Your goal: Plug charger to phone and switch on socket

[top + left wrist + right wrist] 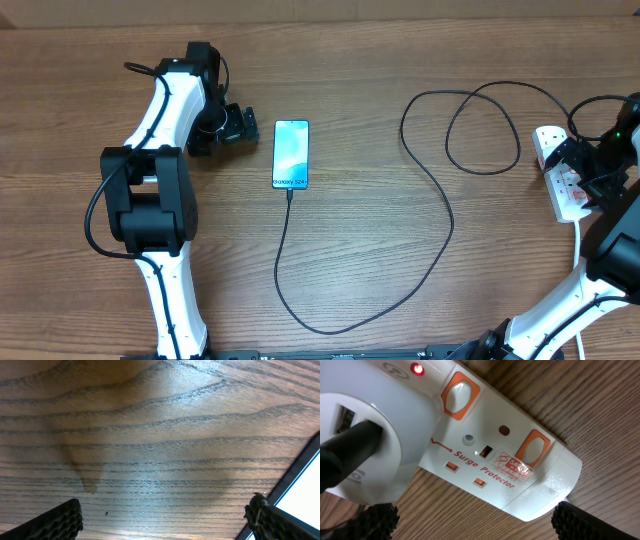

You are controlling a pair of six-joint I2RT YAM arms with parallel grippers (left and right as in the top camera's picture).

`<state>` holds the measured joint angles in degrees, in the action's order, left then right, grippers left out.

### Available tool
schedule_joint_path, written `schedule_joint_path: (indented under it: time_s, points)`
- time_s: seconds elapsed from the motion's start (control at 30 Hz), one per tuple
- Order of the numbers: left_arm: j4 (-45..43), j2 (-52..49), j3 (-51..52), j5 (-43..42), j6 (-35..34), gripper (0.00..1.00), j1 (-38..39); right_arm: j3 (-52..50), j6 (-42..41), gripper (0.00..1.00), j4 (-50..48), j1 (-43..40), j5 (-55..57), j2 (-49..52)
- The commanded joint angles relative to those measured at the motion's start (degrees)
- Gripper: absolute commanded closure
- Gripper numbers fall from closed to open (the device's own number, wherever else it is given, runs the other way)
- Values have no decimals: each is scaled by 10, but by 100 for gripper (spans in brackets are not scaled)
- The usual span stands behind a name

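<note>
Overhead: bright, even light on the worktop [400, 300], soft shadows, sharp focus. Left wrist: pale sheen at centre, dim shadow at upper left, the phone [306, 494] screen washed white at lower right. Right wrist: the socket [490, 455] looms close, its left end blurred and glaring.

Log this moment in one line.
left pincer: open, beside phone | right pincer: open, over socket | charger: tip at phone | lamp: red

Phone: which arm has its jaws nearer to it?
Left. The left arm has its jaws just beside the phone; the right arm has its jaws far off, at the power strip.
</note>
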<state>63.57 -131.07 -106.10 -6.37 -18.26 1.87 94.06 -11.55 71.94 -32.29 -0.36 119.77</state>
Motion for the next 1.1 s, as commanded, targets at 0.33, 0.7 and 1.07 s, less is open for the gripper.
schedule_joint_path:
  time_s: [0.33, 0.7, 1.07]
  points:
    - [0, 1, 0, 2, 0, 0, 4, -3, 89, 0, -31, 1, 43, -2]
    - [0, 1, 0, 2, 0, 0, 4, -3, 89, 0, -49, 0, 42, -2]
    - [0, 1, 0, 2, 0, 0, 4, -3, 88, 0, -136, 0, 42, -2]
